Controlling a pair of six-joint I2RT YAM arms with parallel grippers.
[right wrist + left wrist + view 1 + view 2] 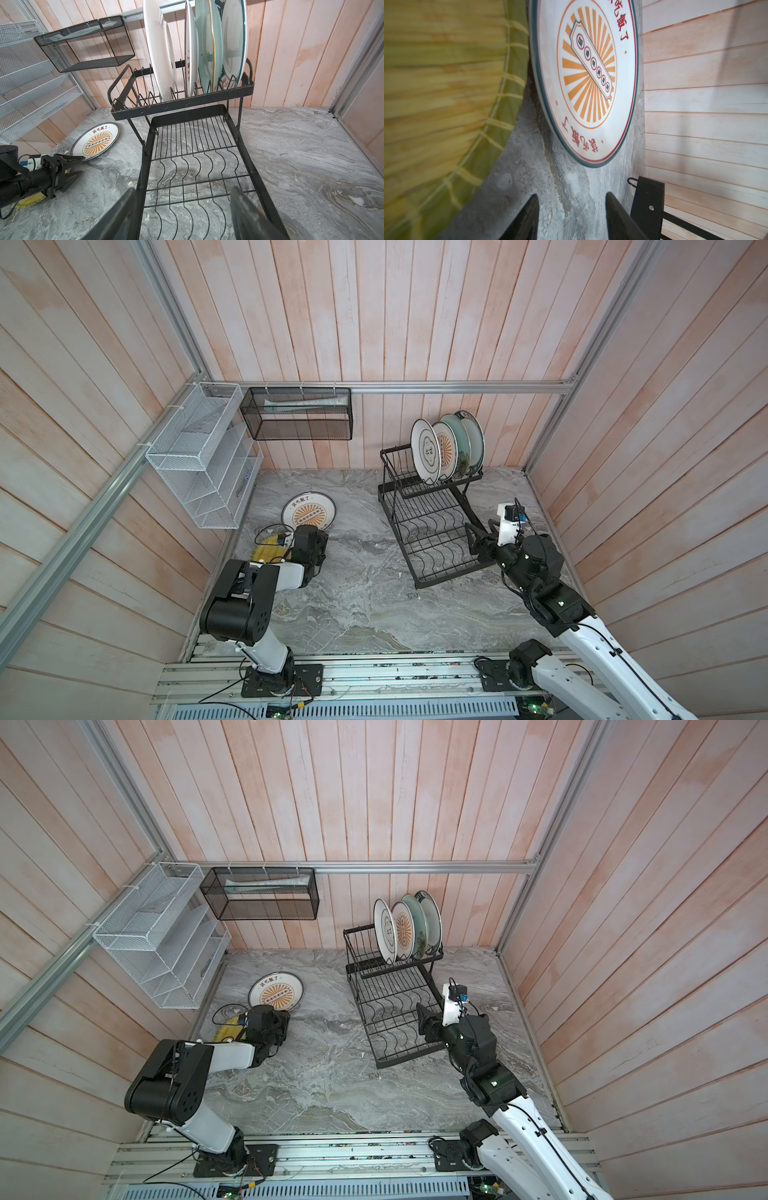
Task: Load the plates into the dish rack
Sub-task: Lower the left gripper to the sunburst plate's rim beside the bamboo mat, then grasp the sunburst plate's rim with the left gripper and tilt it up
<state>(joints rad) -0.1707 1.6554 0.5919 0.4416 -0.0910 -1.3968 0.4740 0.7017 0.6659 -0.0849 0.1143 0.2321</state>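
So the dish rack (182, 102) sits back right on the counter (365, 593), with its lower tray running out toward the front. Four plates (445, 445) stand on edge in the upper basket, faces turned left in both top views. The sunburst plate (309, 512) lies flat, face up, back left. The yellow ribbed plate (268, 551) is flat too, half under the left wrist.

The left arm is folded low. The left claw (572, 195) is spread with only bare counter between its fingers, and the sunburst plate is just ahead of it. The right arm reaches in from the front right. The right claw (184, 188) is spread wide over the near end of the lower tray, gripping nothing.
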